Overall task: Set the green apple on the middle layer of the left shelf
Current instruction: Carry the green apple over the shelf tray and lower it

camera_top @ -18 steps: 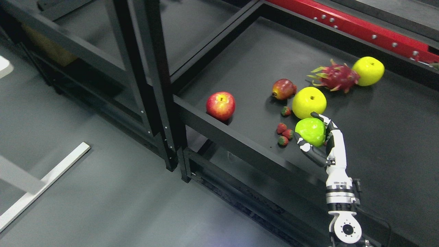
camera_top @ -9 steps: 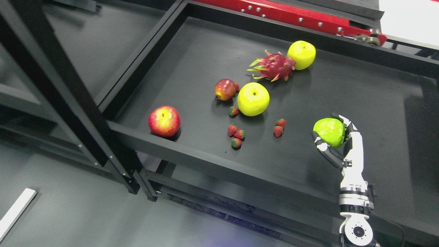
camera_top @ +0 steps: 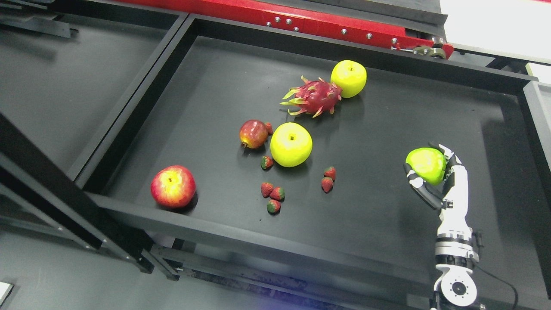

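We looked down on a wide black shelf tray (camera_top: 206,82) that filled most of the frame, its raised rim running along the bottom and left, with a red rail (camera_top: 327,23) across the top edge. A second dark shelf surface (camera_top: 64,77) lay in the upper left, beyond a divider. Among the fruit on the tray, a dragon fruit (camera_top: 313,96) sat at upper centre touching a yellow apple (camera_top: 349,78), a second yellow apple (camera_top: 291,144) lay just below them beside a small reddish fruit (camera_top: 253,134), and a red apple (camera_top: 173,186) rested near the front rim at lower left. Several strawberries (camera_top: 271,191) were scattered at centre

The right hand (camera_top: 434,178) rose from the lower right corner, fingers clamped around the green apple (camera_top: 426,165), which it held at the right of the frame over the tray. The left hand was out of view

We judged the apple to be firm, smooth and fairly light, probably a glossy model, so liable to slip or roll. The best hold seemed to be a cupping grip round its widest part, thumb opposite the fingers
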Robot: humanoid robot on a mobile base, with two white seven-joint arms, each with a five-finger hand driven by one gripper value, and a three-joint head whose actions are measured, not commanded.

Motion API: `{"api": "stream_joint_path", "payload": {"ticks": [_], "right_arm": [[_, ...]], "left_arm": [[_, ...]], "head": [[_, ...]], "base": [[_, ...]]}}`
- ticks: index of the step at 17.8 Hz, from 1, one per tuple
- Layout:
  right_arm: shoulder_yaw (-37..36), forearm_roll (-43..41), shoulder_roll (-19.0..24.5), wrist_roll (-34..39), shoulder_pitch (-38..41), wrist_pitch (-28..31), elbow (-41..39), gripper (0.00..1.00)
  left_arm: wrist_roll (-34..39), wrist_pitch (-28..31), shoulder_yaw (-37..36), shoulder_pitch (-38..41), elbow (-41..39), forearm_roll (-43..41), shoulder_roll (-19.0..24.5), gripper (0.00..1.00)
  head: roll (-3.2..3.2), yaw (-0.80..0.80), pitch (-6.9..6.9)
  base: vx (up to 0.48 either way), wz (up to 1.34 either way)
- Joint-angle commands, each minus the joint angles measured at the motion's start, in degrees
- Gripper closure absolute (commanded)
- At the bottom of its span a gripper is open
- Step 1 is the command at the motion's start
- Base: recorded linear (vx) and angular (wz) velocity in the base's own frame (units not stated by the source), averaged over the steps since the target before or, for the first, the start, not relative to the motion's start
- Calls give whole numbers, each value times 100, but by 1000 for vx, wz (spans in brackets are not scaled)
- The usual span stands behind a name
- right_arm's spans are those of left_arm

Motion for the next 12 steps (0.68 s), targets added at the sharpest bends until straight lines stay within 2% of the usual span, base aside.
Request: {"api": "stream_joint_path", "payload": {"ticks": [1, 6, 8, 12], "right_arm": [[127, 89, -101, 45, -207, 102, 133, 100], [602, 177, -101, 80, -638, 321, 801, 100], [638, 265, -101, 263, -788, 524, 959, 100], [909, 414, -101, 502, -955, 568, 1548, 100]], "left_arm": [[0, 0, 0, 0, -1, 0, 100, 0], [0, 0, 0, 0, -1, 0, 100, 0], [0, 0, 0, 0, -1, 0, 100, 0], [0, 0, 0, 0, -1, 0, 100, 0]], "head": [[0, 0, 0], [0, 0, -1], [0, 0, -1], [0, 0, -1]], "base": [[149, -134], [123, -112], [90, -70], [61, -60]]}}
